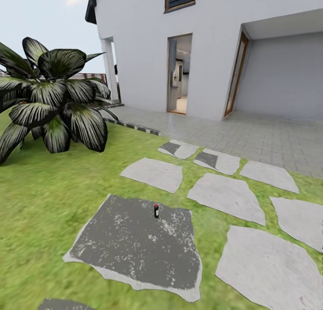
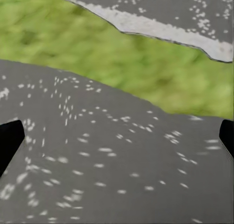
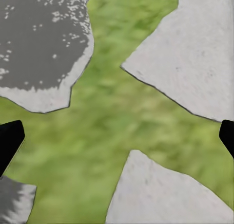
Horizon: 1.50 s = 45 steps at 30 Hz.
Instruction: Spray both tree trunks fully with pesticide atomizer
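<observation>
In the head view a small dark bottle with a red cap, the atomizer [image 1: 156, 210], stands upright near the far edge of a dark grey slab [image 1: 134, 251] set in the lawn [image 1: 45, 197]; it is too small to make out its nozzle or trigger. Pale slabs [image 1: 226, 197] lie to its right, leading toward the paved patio [image 1: 251, 137] and the white house [image 1: 211, 45] with an open door [image 1: 180, 74]. A broad-leaved dark plant [image 1: 54, 99] at left is cut off by the frame edge, and a bit of fence [image 1: 87, 76] peeks behind it. In the left wrist view the left gripper [image 2: 117, 141] shows just two black fingertips [image 2: 9, 141] at opposite edges, spread wide with nothing between them, above speckled dark stone and a strip of grass. In the right wrist view the right gripper [image 3: 117, 139] is likewise spread wide and empty, its fingertips [image 3: 9, 141] mostly cropped, above grass between pale and dark slabs.
</observation>
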### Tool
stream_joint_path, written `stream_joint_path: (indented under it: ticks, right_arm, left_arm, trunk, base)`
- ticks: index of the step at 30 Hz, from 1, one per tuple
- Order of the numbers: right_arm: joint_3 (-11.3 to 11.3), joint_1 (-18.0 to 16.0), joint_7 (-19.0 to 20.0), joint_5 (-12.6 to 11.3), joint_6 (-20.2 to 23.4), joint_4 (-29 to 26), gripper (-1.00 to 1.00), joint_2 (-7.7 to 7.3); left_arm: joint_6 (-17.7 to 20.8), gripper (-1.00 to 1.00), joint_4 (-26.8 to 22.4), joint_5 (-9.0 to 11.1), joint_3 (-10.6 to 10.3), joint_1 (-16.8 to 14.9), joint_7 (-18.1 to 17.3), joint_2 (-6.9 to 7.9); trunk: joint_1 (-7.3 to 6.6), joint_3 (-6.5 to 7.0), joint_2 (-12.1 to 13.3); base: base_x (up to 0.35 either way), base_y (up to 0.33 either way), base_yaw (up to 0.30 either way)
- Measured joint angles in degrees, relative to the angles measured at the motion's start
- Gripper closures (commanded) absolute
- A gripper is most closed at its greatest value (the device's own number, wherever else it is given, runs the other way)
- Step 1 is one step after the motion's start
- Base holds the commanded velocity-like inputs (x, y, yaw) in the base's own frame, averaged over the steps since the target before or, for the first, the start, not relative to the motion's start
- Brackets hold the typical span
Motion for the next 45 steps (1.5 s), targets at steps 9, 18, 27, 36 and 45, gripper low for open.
stream_joint_path:
  ticks: [9, 18, 27, 36, 45]
  right_arm:
    - [0.0, 0.0, 0.0, 0.0, 0.0, 0.0, -1.0, 0.0]
    - [0.0, 0.0, 0.0, 0.0, 0.0, 0.0, -1.0, 0.0]
    - [0.0, 0.0, 0.0, 0.0, 0.0, 0.0, -1.0, 0.0]
    - [0.0, 0.0, 0.0, 0.0, 0.0, 0.0, -1.0, 0.0]
    - [0.0, 0.0, 0.0, 0.0, 0.0, 0.0, -1.0, 0.0]
  left_arm:
    - [0.0, -1.0, 0.0, 0.0, 0.0, 0.0, 0.0, 0.02]
    - [0.0, -1.0, 0.0, 0.0, 0.0, 0.0, 0.0, 0.02]
    - [0.0, -1.0, 0.0, 0.0, 0.0, 0.0, 0.0, 0.02]
    - [0.0, -1.0, 0.0, 0.0, 0.0, 0.0, 0.0, 0.0]
    - [0.0, -1.0, 0.0, 0.0, 0.0, 0.0, 0.0, 0.02]
  trunk:
    - [0.0, 0.02, 0.0]
    - [0.0, 0.04, 0.0]
    - [0.0, 0.07, 0.0]
    - [0.0, 0.07, 0.0]
    - [0.0, 0.09, 0.0]
  base:
    - [0.291, 0.155, -0.26]
    - [0.337, 0.003, -0.26]
    - [0.328, 0.097, -0.26]
    - [0.29, 0.222, -0.26]
    - [0.28, 0.229, -0.26]
